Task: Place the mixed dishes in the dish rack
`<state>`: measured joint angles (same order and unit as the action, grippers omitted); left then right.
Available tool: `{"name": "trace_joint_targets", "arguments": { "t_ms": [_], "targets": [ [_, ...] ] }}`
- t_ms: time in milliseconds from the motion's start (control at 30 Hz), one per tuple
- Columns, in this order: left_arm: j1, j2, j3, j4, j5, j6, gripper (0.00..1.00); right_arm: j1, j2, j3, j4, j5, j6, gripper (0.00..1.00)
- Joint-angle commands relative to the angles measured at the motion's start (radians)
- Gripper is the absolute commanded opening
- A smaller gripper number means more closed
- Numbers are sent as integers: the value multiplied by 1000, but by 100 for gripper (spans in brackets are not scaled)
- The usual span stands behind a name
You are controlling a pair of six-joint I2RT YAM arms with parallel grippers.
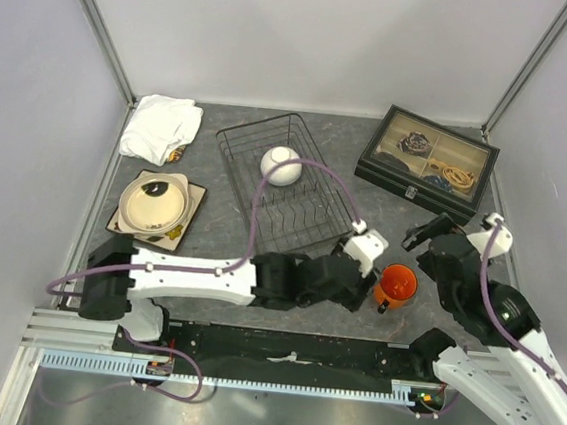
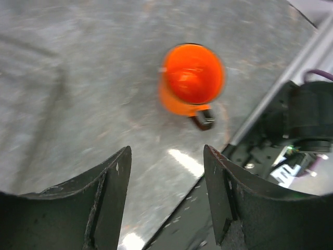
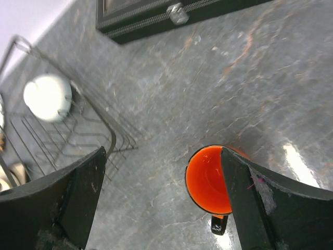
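Step in hand, by judgement: the orange mug [image 1: 397,284]. It stands upright on the surface [image 1: 222,116] just right of the dish rack [image 1: 307,230]; the white bowl [image 1: 281,164] already sits in the rack; the cream plate [image 1: 152,205] lies on the square plate [image 1: 195,198] at the left, not yet loaded. The left arm [image 1: 197,275] reaches across beside the mug; the left jaws are spread, nothing between them. The right jaws are spread wide above the mug, empty. The next move calls for one pair to close on the mug's wall or handle, then a lift over the rack's wire edge. The left wrist view is blurred; a right finger [image 3: 244,182] covers part of the mug's rim; the square plate's pattern is mostly covered.
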<state>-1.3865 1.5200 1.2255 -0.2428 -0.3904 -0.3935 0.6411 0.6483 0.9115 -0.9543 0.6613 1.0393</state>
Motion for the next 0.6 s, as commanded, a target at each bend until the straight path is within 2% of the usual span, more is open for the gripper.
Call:
{"name": "trace_joint_targets", "arguments": {
  "t_ms": [0, 333, 567],
  "targets": [
    [-69, 104, 46, 154, -2, 47, 65, -3, -59, 64, -124, 135, 125, 98],
    [-147, 314, 161, 180, -59, 67, 65, -4, -65, 147, -172, 169, 113, 98],
    [-147, 391, 190, 181, -191, 50, 65, -3, -87, 178, -199, 185, 97, 98]
  ]
}}
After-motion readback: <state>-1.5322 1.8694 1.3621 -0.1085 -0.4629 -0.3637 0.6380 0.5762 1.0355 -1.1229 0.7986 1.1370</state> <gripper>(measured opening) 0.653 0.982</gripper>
